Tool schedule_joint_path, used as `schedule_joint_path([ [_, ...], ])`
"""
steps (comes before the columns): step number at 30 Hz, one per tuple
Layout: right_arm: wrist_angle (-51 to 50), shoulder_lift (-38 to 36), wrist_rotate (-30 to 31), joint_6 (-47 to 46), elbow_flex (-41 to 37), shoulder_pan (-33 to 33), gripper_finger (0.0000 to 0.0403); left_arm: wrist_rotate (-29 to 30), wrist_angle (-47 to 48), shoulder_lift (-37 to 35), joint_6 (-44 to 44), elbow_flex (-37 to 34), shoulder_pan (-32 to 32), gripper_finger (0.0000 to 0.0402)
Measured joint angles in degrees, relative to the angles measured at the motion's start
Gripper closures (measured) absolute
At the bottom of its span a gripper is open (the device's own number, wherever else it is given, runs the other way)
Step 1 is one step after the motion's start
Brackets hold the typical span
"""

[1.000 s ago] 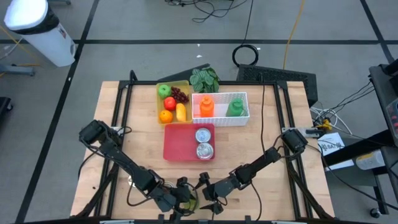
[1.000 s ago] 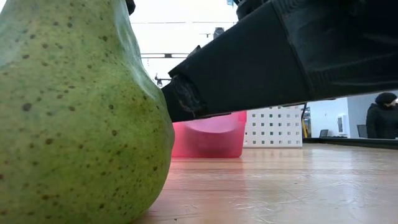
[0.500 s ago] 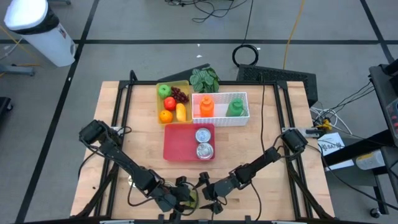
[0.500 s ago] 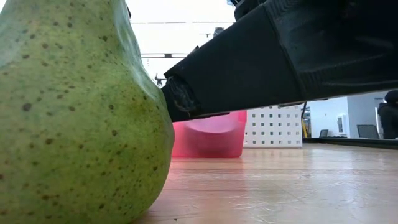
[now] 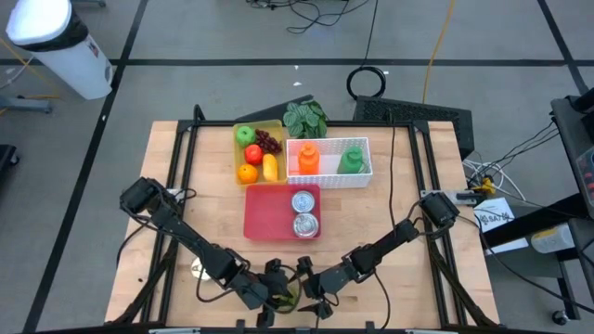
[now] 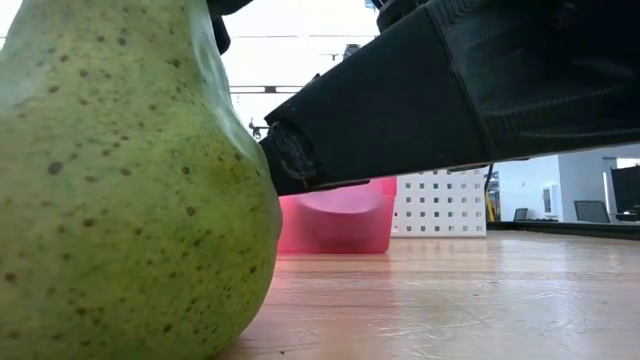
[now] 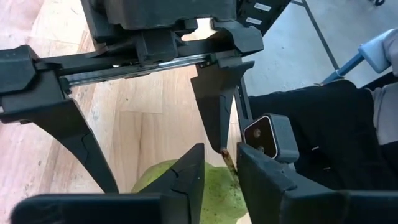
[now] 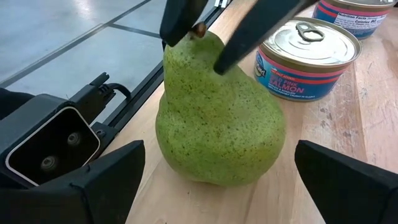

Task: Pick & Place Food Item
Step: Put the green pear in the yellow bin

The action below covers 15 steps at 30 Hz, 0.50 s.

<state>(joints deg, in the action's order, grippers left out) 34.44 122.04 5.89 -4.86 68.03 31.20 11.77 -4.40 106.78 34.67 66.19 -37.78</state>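
Wooden table point(image 5: 204, 167) fills centre of high view, seen from above at a slant. Both dark arms reach in from the sides & meet at bottom centre, at the table's near edge.

Upper centre of table: white perforated basket point(image 5: 329, 175) w/ an orange item and a green item inside; just left of it a yellow tray point(image 5: 238, 158) w/ assorted fruit; a leafy green bunch point(image 5: 305, 118) above the basket. Below these, mid-frame, a red tray point(image 5: 264, 215) holding 2 cans point(image 5: 304, 213).

Green speckled pear point(image 8: 214, 118) stands upright on the wood at bottom centre of high view, between the two grippers. In low view it fills the whole left side of frame. In right wrist view it sits centre frame, w/ a salmon can point(image 8: 308, 57) upper right behind it.

Left gripper point(image 7: 221, 163) comes down over the pear's top; its 2 dark fingers point(image 8: 245, 34) straddle the narrow neck near the stem, narrowed in around it; can't tell if they have it grasped.

Right gripper point(image 5: 310, 288) sits just right of the pear, fingers spread wide, grasping nothing
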Motion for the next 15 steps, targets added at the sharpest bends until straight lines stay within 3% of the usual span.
schedule_joint_path([
  [9,0.0,0.0,0.0,0.0,0.0,0.0,0.0007,-0.2,-0.2,0.0,-1.7,0.0,-0.1,0.0388],
  [15,-5.0,-2.3,0.0,2.1,0.0,0.0,0.0007,3.1,-0.3,-1.7,-6.5,-0.1,-0.1,0.0396],
])
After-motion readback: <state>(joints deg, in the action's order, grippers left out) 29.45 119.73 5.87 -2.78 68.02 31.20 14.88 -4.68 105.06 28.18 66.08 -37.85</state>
